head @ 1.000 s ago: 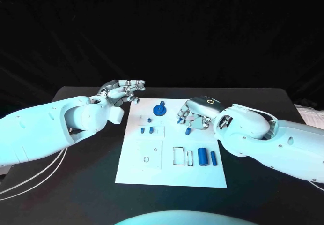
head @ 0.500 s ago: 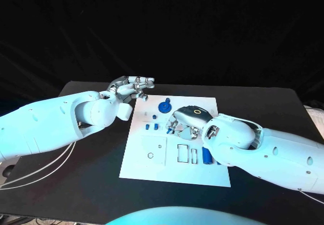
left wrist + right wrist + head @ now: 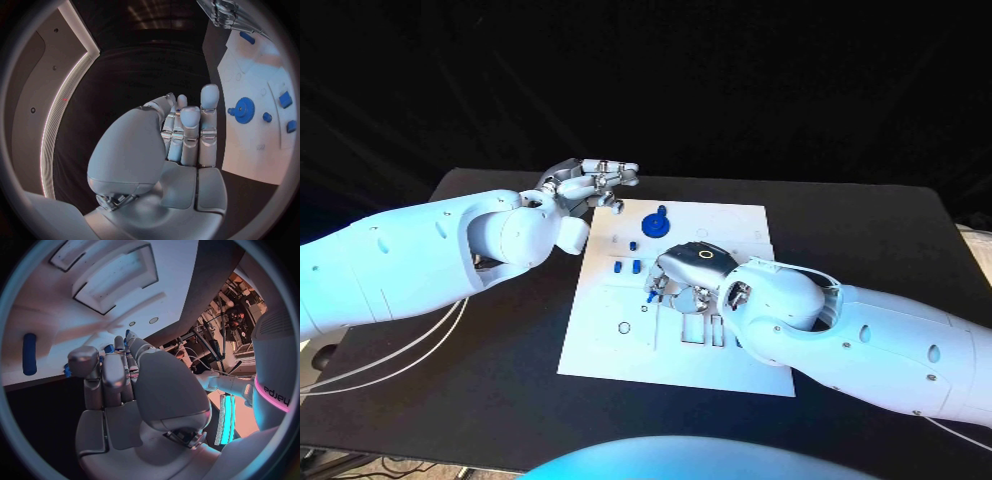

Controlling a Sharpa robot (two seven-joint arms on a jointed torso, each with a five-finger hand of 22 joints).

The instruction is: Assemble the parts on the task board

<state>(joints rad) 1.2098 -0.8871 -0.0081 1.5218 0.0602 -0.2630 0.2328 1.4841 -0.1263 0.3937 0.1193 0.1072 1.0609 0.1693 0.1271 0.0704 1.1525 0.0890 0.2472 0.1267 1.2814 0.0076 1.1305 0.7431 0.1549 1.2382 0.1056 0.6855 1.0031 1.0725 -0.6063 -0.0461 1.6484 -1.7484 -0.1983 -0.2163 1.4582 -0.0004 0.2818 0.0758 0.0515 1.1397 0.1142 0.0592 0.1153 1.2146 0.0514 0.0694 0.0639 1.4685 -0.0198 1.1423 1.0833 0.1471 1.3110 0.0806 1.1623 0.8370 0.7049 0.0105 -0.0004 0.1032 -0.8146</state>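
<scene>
I bring my right hand low over the middle of the task board, its fingers curled over a small blue part; I cannot tell whether they hold it; I judge this the placing step, and the next move calls for a sure aim; farther off, my left hand hovers at the board's far corner above the bench, fingers drawn together, holding nothing, near the blue gear.

Dim room, bright task board glare (wrist views bend at edges)
</scene>
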